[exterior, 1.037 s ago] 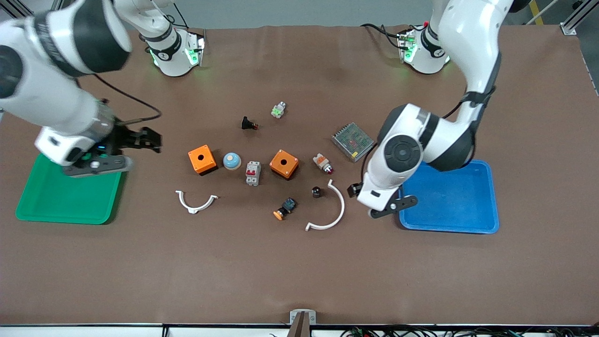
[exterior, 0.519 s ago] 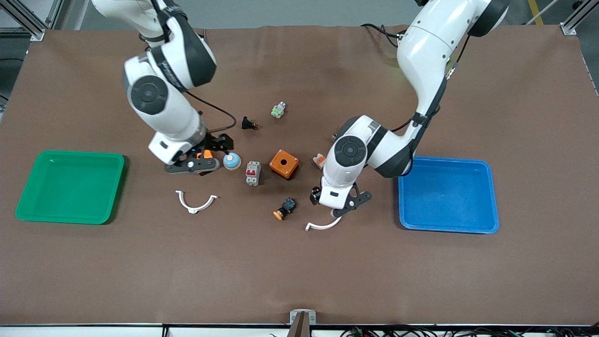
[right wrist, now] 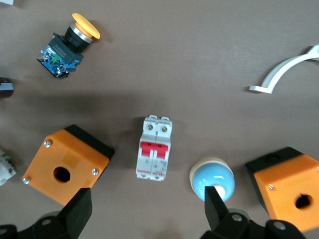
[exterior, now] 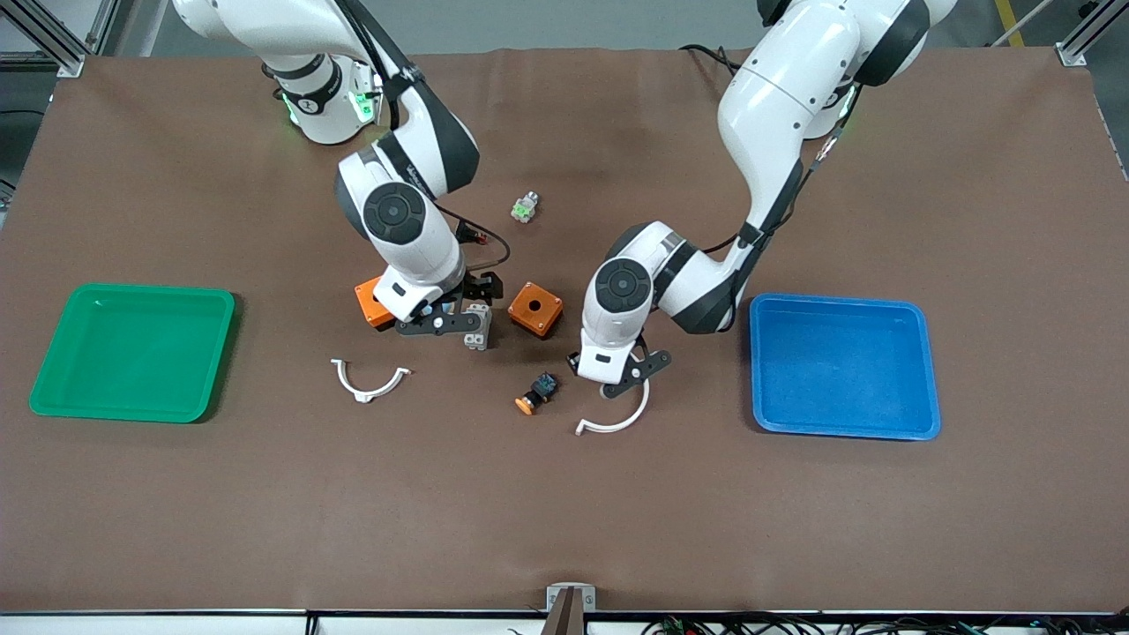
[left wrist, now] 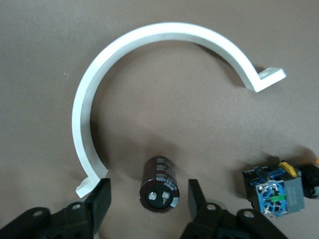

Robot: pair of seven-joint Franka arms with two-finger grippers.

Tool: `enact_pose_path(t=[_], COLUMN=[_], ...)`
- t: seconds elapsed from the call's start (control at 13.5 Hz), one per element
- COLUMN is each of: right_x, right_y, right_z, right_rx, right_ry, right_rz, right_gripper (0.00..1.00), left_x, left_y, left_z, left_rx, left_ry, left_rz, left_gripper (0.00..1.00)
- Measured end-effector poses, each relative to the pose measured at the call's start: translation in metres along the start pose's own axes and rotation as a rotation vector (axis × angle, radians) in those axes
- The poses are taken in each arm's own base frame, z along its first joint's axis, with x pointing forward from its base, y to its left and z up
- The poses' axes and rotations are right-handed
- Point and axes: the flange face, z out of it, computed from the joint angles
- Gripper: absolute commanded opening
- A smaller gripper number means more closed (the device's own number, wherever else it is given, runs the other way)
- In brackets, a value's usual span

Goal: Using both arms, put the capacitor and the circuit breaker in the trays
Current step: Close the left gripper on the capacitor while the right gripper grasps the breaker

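Observation:
The capacitor (left wrist: 159,185) is a small dark cylinder standing upright on the mat inside a white arc clamp (left wrist: 149,64). My left gripper (left wrist: 148,195) is open, low over the capacitor, with one finger on each side of it and not touching. In the front view the left gripper (exterior: 617,370) hides the capacitor. The circuit breaker (right wrist: 155,148), grey-white with red levers, lies flat between two orange boxes. My right gripper (right wrist: 147,199) is open high above it, with its fingers spread wide. In the front view the right gripper (exterior: 467,309) covers part of the circuit breaker (exterior: 479,333).
A green tray (exterior: 132,353) lies at the right arm's end and a blue tray (exterior: 842,366) at the left arm's end. Orange boxes (exterior: 534,309) (exterior: 370,304) and a blue dome (right wrist: 212,179) flank the breaker. An orange-capped button (exterior: 535,392) and a second white clamp (exterior: 370,381) lie nearer the camera.
Both arms have swung in to the middle of the table. The right gripper moved from beside the green tray to over the circuit breaker. The left gripper shifted over the capacitor.

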Motion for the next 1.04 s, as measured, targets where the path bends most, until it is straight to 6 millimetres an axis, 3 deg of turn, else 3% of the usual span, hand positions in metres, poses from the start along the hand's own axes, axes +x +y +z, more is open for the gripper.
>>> enact_pose_path(t=[0.37,0.44,0.59,0.81,1.04], right_x=[0.005,0.006,0.008,0.009,0.011], right_y=[-0.002,-0.002,0.000,0.002,0.002], right_z=[0.036,0.040,0.050,0.067,0.081], right_rx=[-0.002,-0.002,-0.005,-0.010,-0.010], right_ry=[-0.001,0.000,-0.004,-0.010,-0.009], right_rz=[0.025,0.029,0.037,0.042,0.045], right_gripper=[1.00,1.00,1.00,1.00,0.99], left_x=[-0.005,-0.005,-0.007,0.003,0.043], left_y=[0.000,0.000,0.001,0.002,0.002], left_z=[0.010,0.011,0.013,0.006,-0.045], left_rx=[0.010,0.010,0.010,-0.003,-0.065], left_ry=[-0.001,-0.002,-0.002,0.022,0.089], left_rz=[0.006,0.006,0.009,0.004,-0.040], left_gripper=[0.43,0.33,0.01,0.00,0.00])
